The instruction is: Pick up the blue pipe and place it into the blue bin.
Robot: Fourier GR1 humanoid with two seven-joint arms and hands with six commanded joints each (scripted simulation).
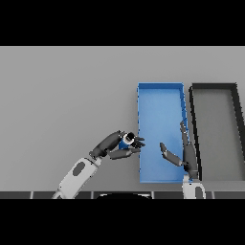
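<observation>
Left hand (125,146) curls round the short blue cylindrical pipe (127,140), held just at 9 o'clock of the long blue rectangular bin (160,87), not yet over its wall. Risk: a loose grip or clipping the rim drops it outside. Bin looks empty, as does the dark grey bin (214,86) at its 3 o'clock. Right hand (179,158), fingers spread, over the blue bin's near end.

Honestly there's no readable text anywhere in this shot, no labels, brands, numbers or signs on anything.
</observation>
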